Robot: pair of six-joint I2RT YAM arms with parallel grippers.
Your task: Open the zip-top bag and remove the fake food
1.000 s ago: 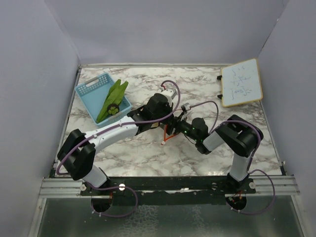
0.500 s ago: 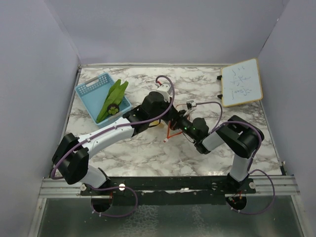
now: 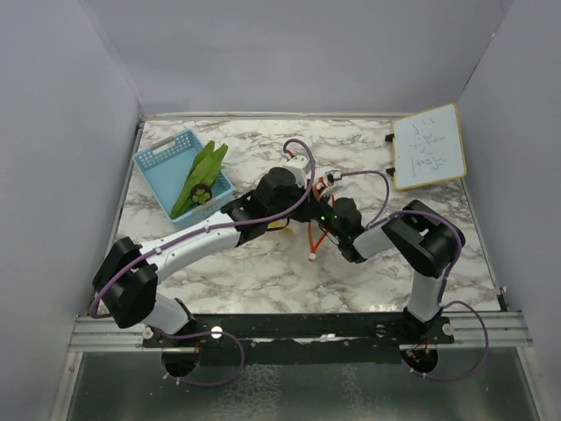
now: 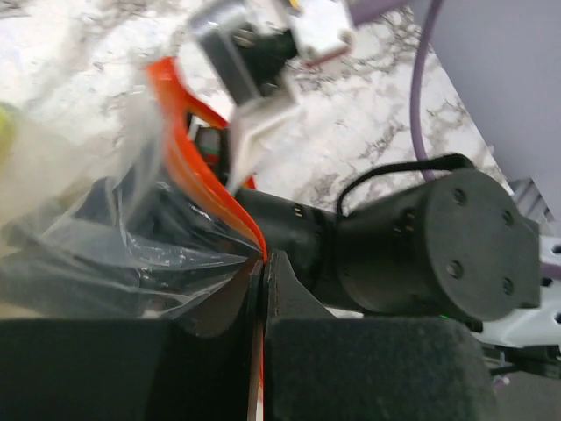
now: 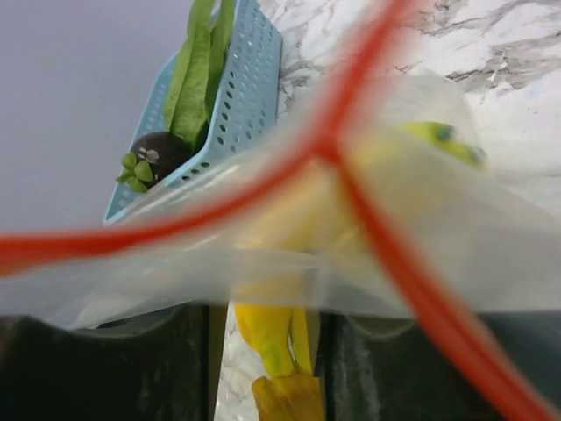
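Orange-red zip strip (image 4: pixel 188 149) marks the mouth of the zip-top bag (image 4: pixel 114 228), which is held between both arms near table centre. Your left gripper (image 4: pixel 263 272) is closed to a sliver on one lip of that mouth. Your right gripper (image 5: pixel 267 311) shows its jaws parted with bag film draped across them — whether they pinch the other lip cannot be told.

Note the yellow piece (image 5: pixel 272 351). It sits inside the bag, directly ahead of the right gripper and in line with the gap between its jaws, long axis roughly along the approach. The right arm is probably the nearer for extraction.

Green leafy piece (image 5: pixel 197 79) and dark round piece (image 5: pixel 158 153) lie in the blue basket (image 5: pixel 254 79), right against each other.
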